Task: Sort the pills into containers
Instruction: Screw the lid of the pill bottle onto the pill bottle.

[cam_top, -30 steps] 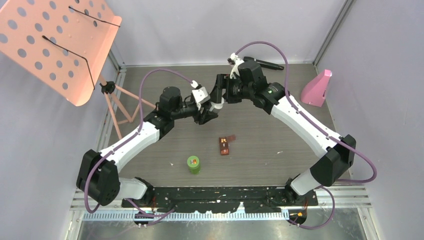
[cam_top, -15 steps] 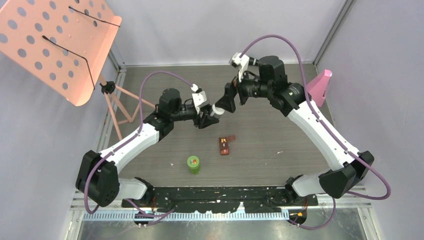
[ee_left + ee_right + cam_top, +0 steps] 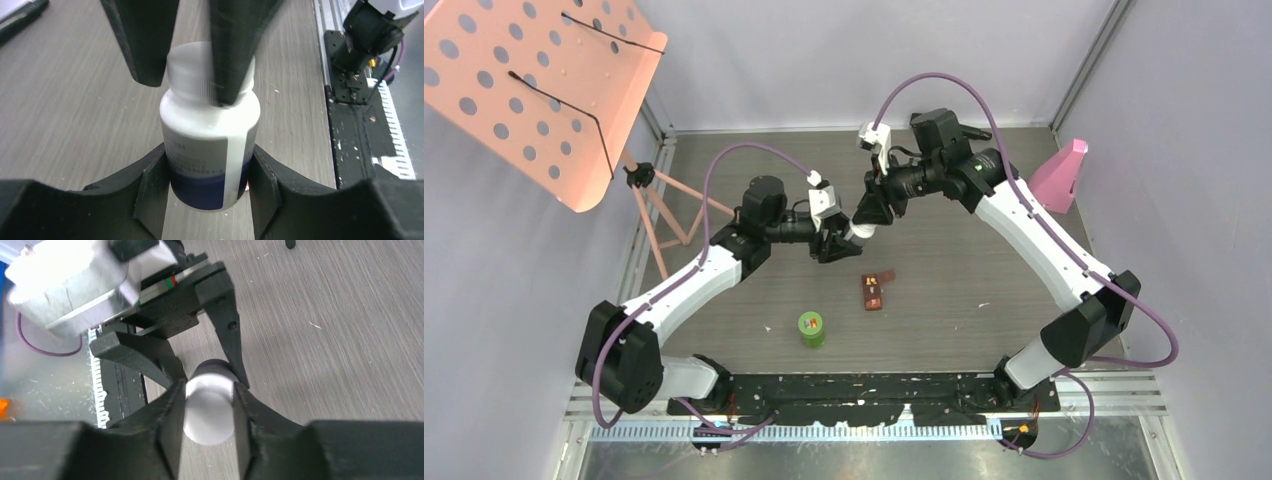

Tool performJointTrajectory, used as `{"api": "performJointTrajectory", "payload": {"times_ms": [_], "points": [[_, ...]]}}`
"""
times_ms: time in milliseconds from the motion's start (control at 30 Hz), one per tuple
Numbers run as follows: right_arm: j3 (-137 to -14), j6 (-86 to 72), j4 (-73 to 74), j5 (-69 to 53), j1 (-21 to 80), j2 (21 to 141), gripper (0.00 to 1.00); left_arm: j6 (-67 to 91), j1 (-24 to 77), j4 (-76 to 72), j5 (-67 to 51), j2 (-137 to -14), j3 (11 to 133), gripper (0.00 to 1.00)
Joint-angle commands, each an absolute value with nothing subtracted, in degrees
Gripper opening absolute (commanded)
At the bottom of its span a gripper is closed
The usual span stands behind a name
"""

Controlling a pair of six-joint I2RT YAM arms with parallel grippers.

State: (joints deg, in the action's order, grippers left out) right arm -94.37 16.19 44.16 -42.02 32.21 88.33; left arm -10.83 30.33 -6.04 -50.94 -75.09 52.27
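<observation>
Left claw [image 3: 209,180] pinched the white plastic pill bottle [image 3: 210,125] by its body over the middle of the surface [image 3: 984,270]; right claw [image 3: 207,410] clamped its white ribbed cap [image 3: 190,70]. Opening seemed in hand; next the right claw needed to twist while the left held firm.

The left arm [image 3: 684,285] reaches forward and inward with its forearm low. The left claw [image 3: 207,160] clamps both fingers on the lower half of a white bottle [image 3: 210,120] that sits between them. The right arm [image 3: 1034,240] runs forward from its elbow, then turns inward at the wrist. That brings the right claw [image 3: 209,390] nose to nose with the left one. The right fingers [image 3: 170,425] press on either side of the bottle's cap [image 3: 207,412], just ahead of the left claw's fingertips.
</observation>
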Motion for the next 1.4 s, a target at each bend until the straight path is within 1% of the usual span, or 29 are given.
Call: {"api": "performJointTrajectory", "payload": {"times_ms": [0,33,67,100,133,167,233,267,300,333,367,400,467,500,533,600,633,733,833,867,1000,1067,1100,1167,1233,1300,1367], "points": [[-97.35,13.84,45.26,-41.27,31.90,90.32,0.32,-10.93,30.67,-8.88,-51.71,-73.23,55.09,0.00],[-97.18,11.44,45.08,-40.77,31.90,90.51,0.25,-10.98,30.67,-9.14,-50.60,-73.16,55.11,0.00],[-96.97,9.80,44.30,-40.38,31.90,90.83,0.21,-11.05,30.67,-9.59,-49.08,-73.01,54.90,0.00],[-96.34,6.43,43.81,-39.45,31.90,90.94,0.12,-11.10,30.65,-10.30,-47.39,-72.88,54.74,0.00],[-95.89,3.74,42.35,-38.31,31.95,91.09,0.09,-11.28,30.67,-11.03,-45.27,-72.71,54.37,0.00],[-94.66,-2.16,41.61,-34.65,32.18,91.07,0.06,-11.33,30.67,-11.72,-43.21,-72.53,54.06,0.00],[-92.91,-10.17,40.00,-29.37,32.69,90.76,0.06,-11.98,30.67,-12.03,-40.04,-72.34,53.88,0.00],[-92.29,-12.95,39.00,-24.37,32.87,90.06,0.06,-12.34,30.67,-11.93,-39.19,-72.40,53.88,0.00],[-90.44,-18.86,38.27,-22.25,32.91,89.55,0.06,-12.67,30.67,-11.80,-38.89,-72.49,53.82,0.00],[-89.43,-21.16,36.31,-18.72,32.95,88.13,0.09,-12.78,30.67,-11.78,-38.90,-72.53,53.77,0.00],[-87.88,-24.80,35.34,-17.32,32.91,87.35,0.21,-12.83,30.67,-11.73,-39.03,-72.59,53.74,0.00],[-87.31,-25.98,33.38,-15.27,32.88,85.93,0.31,-12.81,30.67,-11.65,-39.34,-72.73,53.64,0.00],[-86.85,-27.88,31.19,-13.71,32.45,83.97,0.70,-12.74,30.67,-11.47,-39.95,-72.77,53.33,0.00],[-87.02,-27.78,30.12,-13.62,32.14,83.04,0.77,-12.73,30.67,-11.32,-40.10,-72.81,53.16,0.00],[-87.41,-26.92,29.56,-14.68,31.28,82.70,0.89,-12.72,30.67,-11.19,-40.31,-72.82,52.97,0.00],[-88.04,-24.47,28.59,-17.94,29.85,82.22,0.95,-12.74,30.67,-10.99,-40.81,-72.62,52.74,0.00],[-88.18,-23.18,28.13,-19.39,29.38,82.19,0.95,-12.74,30.67,-10.99,-41.11,-72.61,52.72,0.00],[-88.84,-13.95,27.90,-31.91,28.10,82.61,0.96,-12.68,30.61,-10.67,-42.47,-72.47,53.05,0.00],[-88.75,-4.66,27.96,-51.05,28.54,82.97,0.95,-12.74,30.58,-10.02,-45.91,-72.73,53.83,0.00],[-87.69,-1.56,27.73,-52.55,28.90,82.80,0.95,-12.74,30.59,-9.94,-47.19,-72.87,54.12,0.00],[-87.73,10.06,33.22,-50.50,31.05,82.96,0.95,-12.82,30.57,-8.39,-50.56,-73.41,55.35,0.00],[-88.42,13.72,37.20,-48.22,31.18,83.54,0.88,-12.83,30.56,-8.09,-51.92,-73.30,55.59,0.00],[-88.59,16.28,38.02,-48.10,31.20,83.65,0.81,-12.79,30.56,-8.04,-52.54,-73.14,55.63,0.00],[-88.31,18.61,39.35,-47.82,31.16,83.21,0.74,-12.26,30.59,-7.92,-53.30,-72.94,55.55,0.00],[-88.24,19.49,39.86,-47.92,31.12,82.63,0.71,-11.88,30.59,-7.95,-54.01,-72.67,55.27,0.00],[-88.04,19.45,39.98,-48.09,31.11,82.02,0.71,-11.46,30.59,-8.48,-54.26,-72.53,54.87,0.00],[-87.80,19.28,40.15,-48.23,31.07,81.34,0.74,-11.34,30.59,-8.52,-54.48,-72.36,54.83,0.00]]}}
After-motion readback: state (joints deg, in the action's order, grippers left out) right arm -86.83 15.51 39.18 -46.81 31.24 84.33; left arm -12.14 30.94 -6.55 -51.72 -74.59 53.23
